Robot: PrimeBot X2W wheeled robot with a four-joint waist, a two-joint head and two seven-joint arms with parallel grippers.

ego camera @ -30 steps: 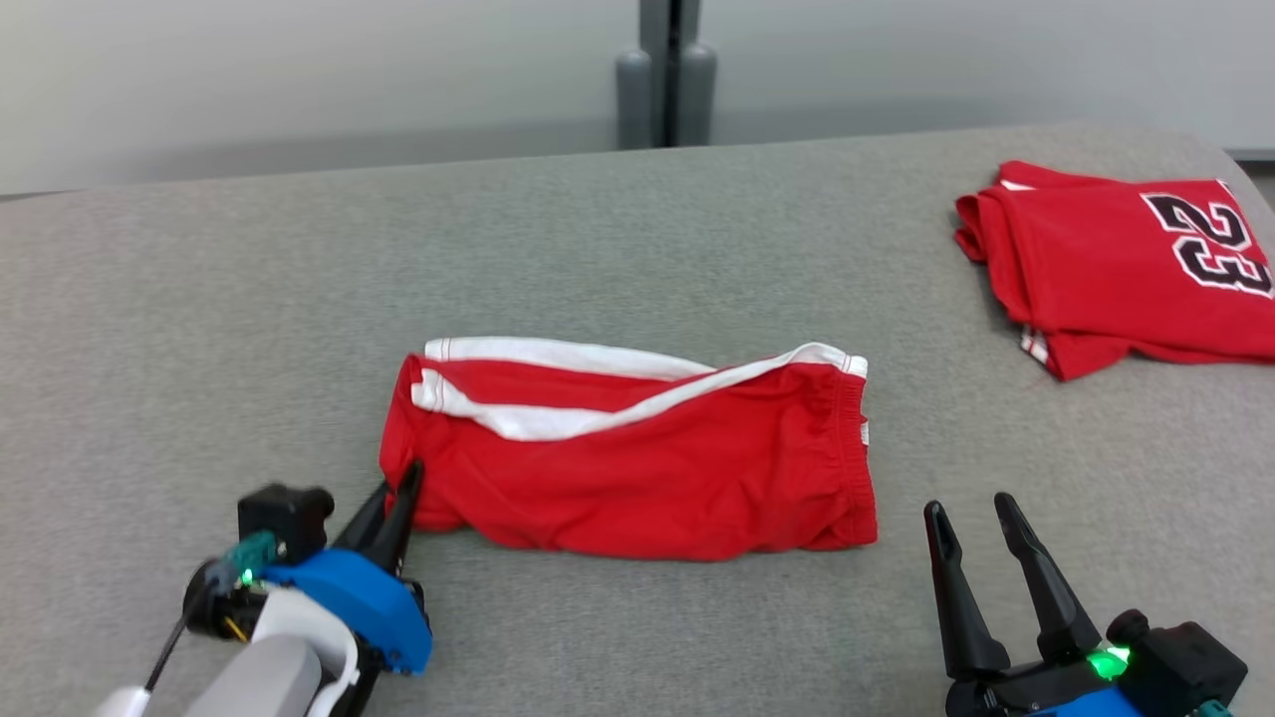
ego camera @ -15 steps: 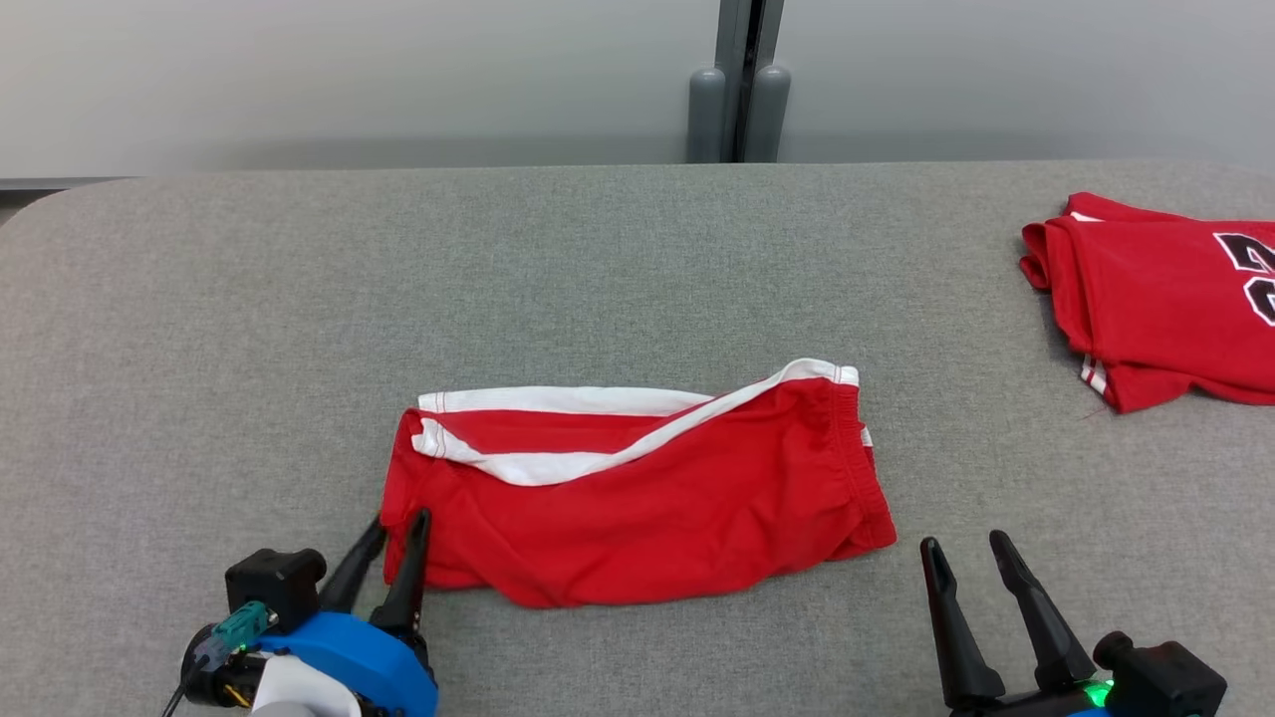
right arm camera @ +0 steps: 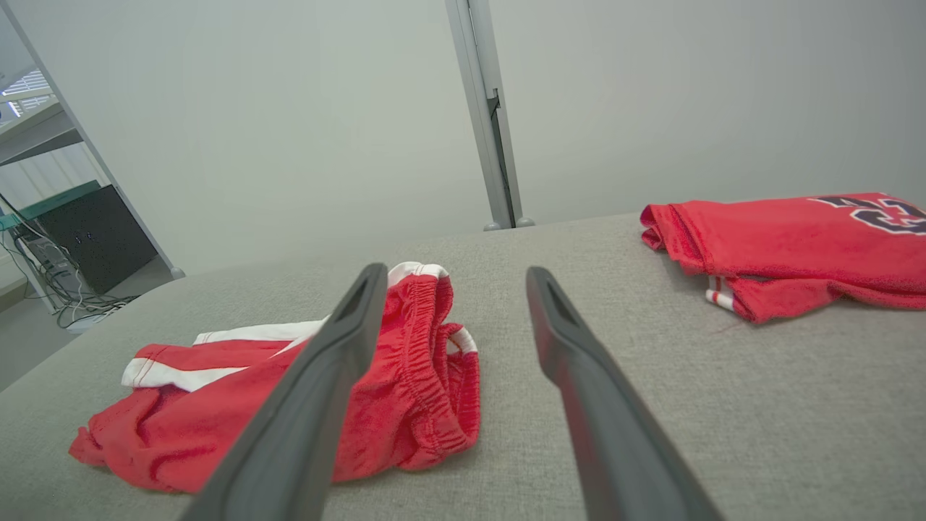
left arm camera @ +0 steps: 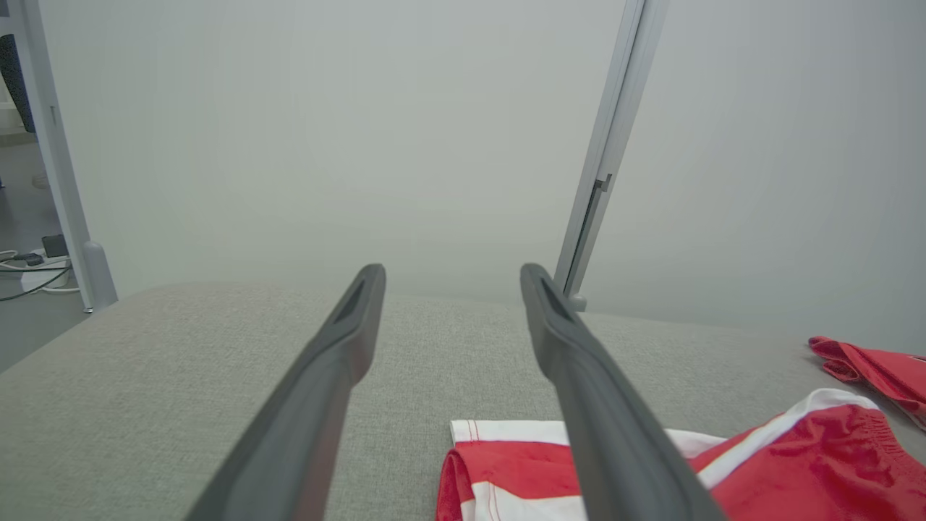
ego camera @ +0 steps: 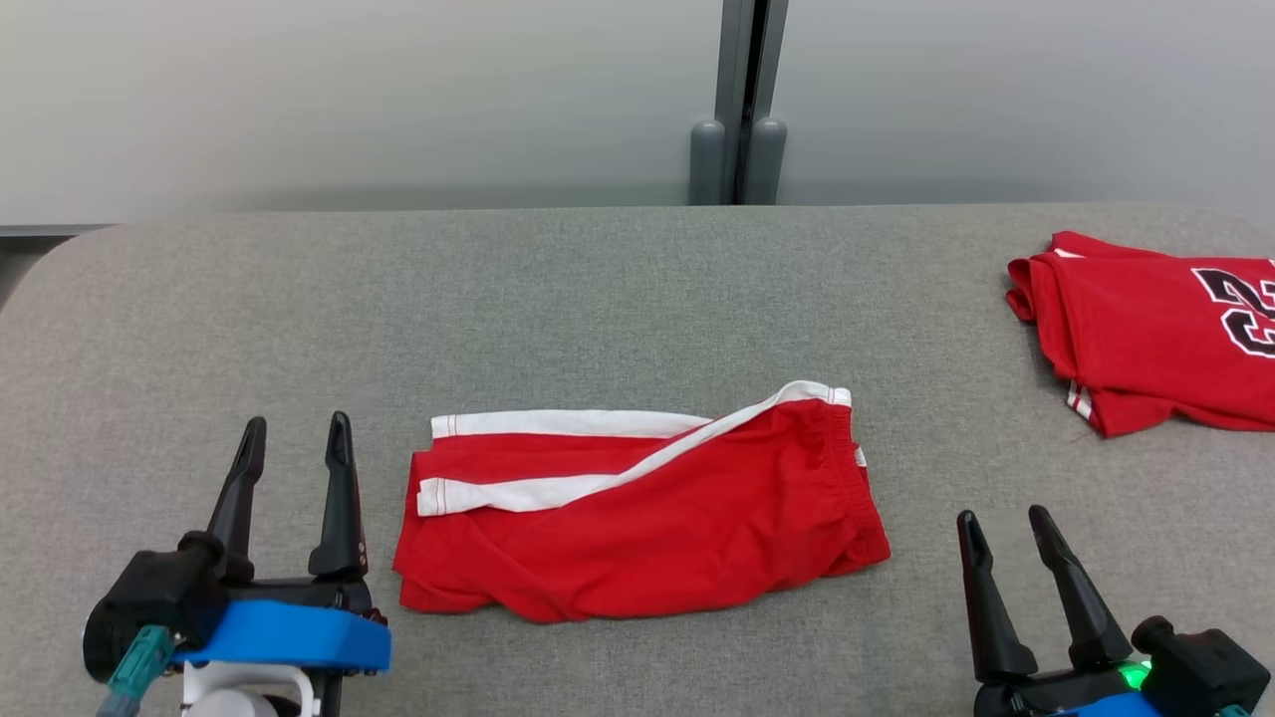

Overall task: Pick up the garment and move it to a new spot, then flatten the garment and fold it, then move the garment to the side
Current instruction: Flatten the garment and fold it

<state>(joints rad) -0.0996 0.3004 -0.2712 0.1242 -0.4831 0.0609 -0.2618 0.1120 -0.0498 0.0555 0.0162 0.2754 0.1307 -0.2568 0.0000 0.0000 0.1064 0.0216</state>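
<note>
The garment (ego camera: 647, 508) is a pair of red shorts with white stripes, folded into a wide bundle in the middle of the grey table (ego camera: 598, 299). It also lies low right in the left wrist view (left arm camera: 796, 463) and at the left in the right wrist view (right arm camera: 405, 391). My left gripper (ego camera: 294, 436) stands open just left of the shorts, apart from them, with nothing between its fingers. My right gripper (ego camera: 1004, 526) is open near the front edge, to the right of the shorts, holding nothing.
A folded red jersey (ego camera: 1146, 339) with a dark number lies at the far right of the table, also in the right wrist view (right arm camera: 781, 246). A grey post (ego camera: 742, 100) rises behind the table. Bare grey surface stretches to the left and behind the shorts.
My left gripper has opened, let go of the shorts' left corner and drawn back to the left. The shorts lie flat. The head camera has shifted.
</note>
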